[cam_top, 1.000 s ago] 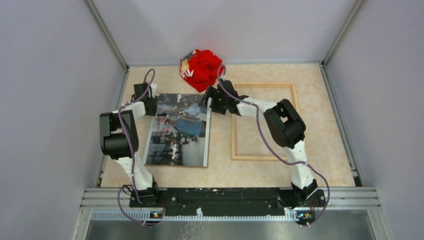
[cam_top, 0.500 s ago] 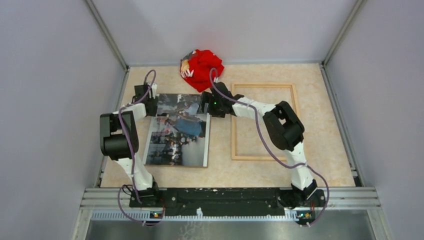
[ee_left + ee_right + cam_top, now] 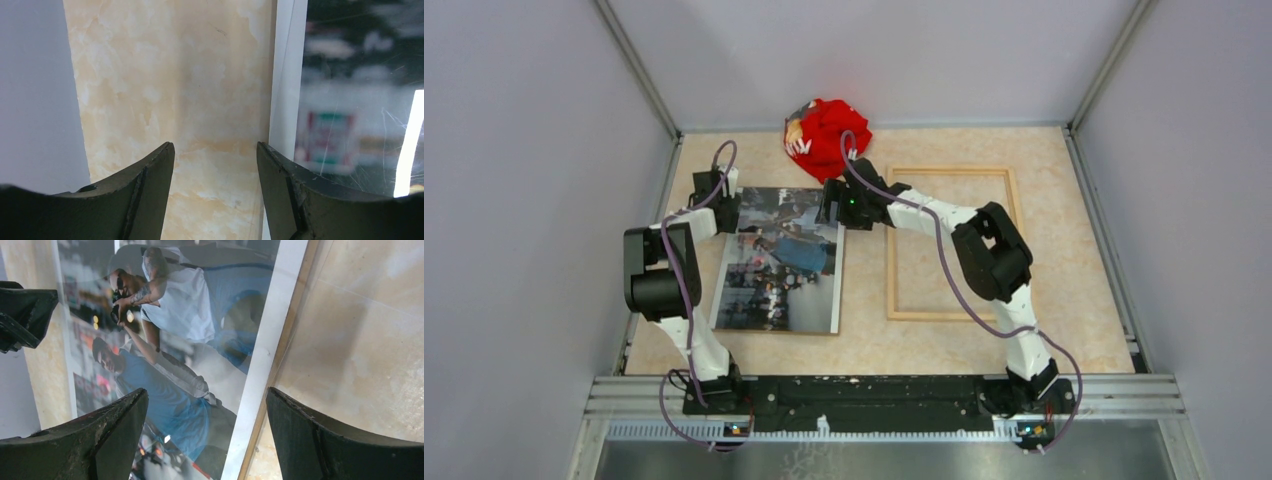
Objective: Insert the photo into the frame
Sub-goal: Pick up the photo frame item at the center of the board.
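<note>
The photo (image 3: 779, 262), a glossy white-edged print of people in blue, lies flat on the table's left half. The light-wood frame (image 3: 891, 255) lies to its right, with nothing inside it. My left gripper (image 3: 725, 207) is open at the photo's far left edge. In the left wrist view (image 3: 215, 162) it is over bare table, with the right finger above the photo's (image 3: 350, 100) white border. My right gripper (image 3: 830, 205) is open over the photo's far right corner. In the right wrist view (image 3: 207, 407) its jaws straddle the right edge of the photo (image 3: 170, 330).
A crumpled red cloth (image 3: 824, 137) lies at the back, just behind the right gripper. A thin brown edge (image 3: 296, 320) shows under the photo's white border. Enclosure walls stand close on the left, right and back.
My right gripper has moved only slightly and is still over the photo's far right corner. The left arm has barely moved. The photo and frame lie as before.
</note>
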